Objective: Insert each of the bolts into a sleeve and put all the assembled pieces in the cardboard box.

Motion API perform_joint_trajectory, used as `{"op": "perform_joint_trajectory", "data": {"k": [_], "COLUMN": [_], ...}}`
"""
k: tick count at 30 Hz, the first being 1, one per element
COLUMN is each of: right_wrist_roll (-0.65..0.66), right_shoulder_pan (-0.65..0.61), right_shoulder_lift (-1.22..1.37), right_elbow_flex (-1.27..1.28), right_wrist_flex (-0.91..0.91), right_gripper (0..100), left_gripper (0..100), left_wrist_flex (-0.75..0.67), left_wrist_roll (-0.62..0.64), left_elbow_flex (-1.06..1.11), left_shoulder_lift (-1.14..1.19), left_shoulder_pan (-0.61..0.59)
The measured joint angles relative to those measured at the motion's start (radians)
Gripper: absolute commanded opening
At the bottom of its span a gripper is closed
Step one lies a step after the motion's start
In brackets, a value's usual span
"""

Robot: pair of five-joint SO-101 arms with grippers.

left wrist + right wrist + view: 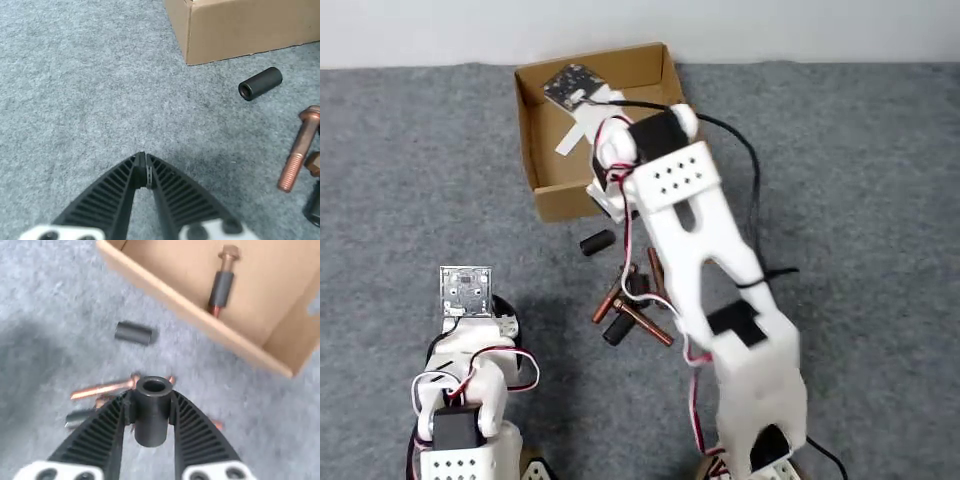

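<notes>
My right gripper (151,399) is shut on an upright black sleeve (151,417), held above the carpet just in front of the cardboard box (190,310). Inside the box lies one copper bolt fitted in a sleeve (221,287). A loose sleeve (133,333) and a copper bolt (100,389) lie on the carpet below. From above, the right arm (680,200) reaches to the box's (545,100) front wall, with the bolts (645,320) and a sleeve (597,242) beside it. My left gripper (145,162) is shut on nothing, low over bare carpet, apart from a sleeve (260,83) and a bolt (299,150).
Grey carpet covers the table. The left arm (465,400) sits at the front left with open carpet around it. Another dark sleeve (617,330) lies among the bolts. A white paper label lies on the box floor (582,118).
</notes>
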Motion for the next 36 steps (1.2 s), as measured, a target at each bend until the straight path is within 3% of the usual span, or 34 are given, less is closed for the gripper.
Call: {"op": "perform_joint_trajectory", "data": {"k": [10,17,24,30,36], "right_wrist_roll": [-0.057,-0.106,-0.247,-0.342,-0.359], "right_shoulder_pan": [0.146,0.258,0.370,0.574,0.747], "right_shoulder_lift": [-0.523,-0.839,-1.073,-1.204,-1.330], "right_elbow_flex": [0.545,0.904,1.065,1.181,1.283], "right_wrist_flex": [0.000,0.000,0.000,0.002,-0.008], "right_gripper": [0.9,0.9,0.9,0.9,0.9], "left_gripper": [1,1,1,1,1], "left_wrist_flex": [0.072,0.132,0.135,0.147,0.371], "left_wrist_roll": [-0.157,-0.166,-0.166,-0.164,-0.176], "left_elbow_flex": [-0.035,-0.190,-0.431,-0.752,-1.097], "left_shoulder_lift": [0.000,0.037,0.413,0.881,1.320], "left_shoulder_pan": [0.075,0.083,0.083,0.100,0.213]}}
